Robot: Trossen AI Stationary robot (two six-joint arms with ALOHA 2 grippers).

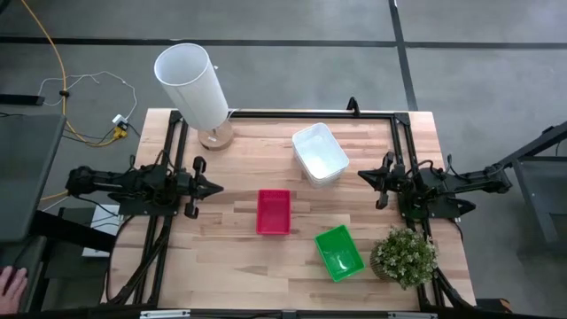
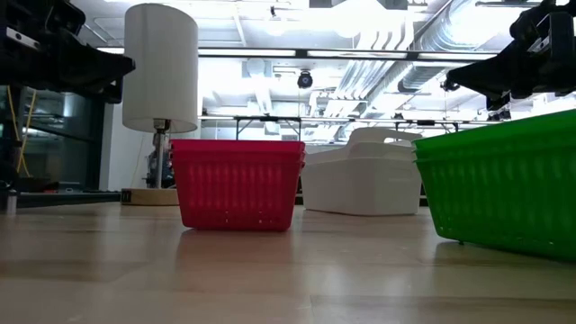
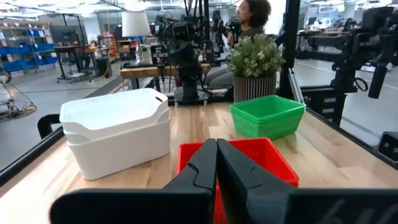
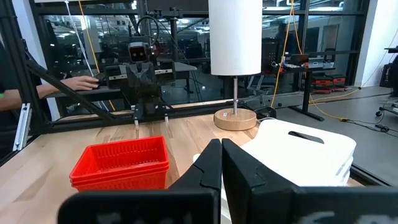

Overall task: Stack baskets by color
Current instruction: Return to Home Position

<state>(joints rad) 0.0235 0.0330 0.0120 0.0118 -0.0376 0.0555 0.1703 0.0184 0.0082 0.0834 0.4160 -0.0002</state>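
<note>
Now three basket stacks sit between two empty grippers.
The left gripper (image 1: 215, 187), fingers pressed together, hangs at its table edge with the red baskets (image 1: 274, 212) just ahead. The right gripper (image 1: 361, 175), likewise closed on nothing, has the white baskets (image 1: 320, 152) ahead and the green baskets (image 1: 339, 252) off to its side, near a plant (image 1: 405, 255).

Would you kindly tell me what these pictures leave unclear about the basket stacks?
High view: basket counts in red stack, white stack, green stack; top baskets hide those beneath.
Low view: green stack's right end, cut off.
Left wrist view: red stack's near end, behind left gripper.
</note>
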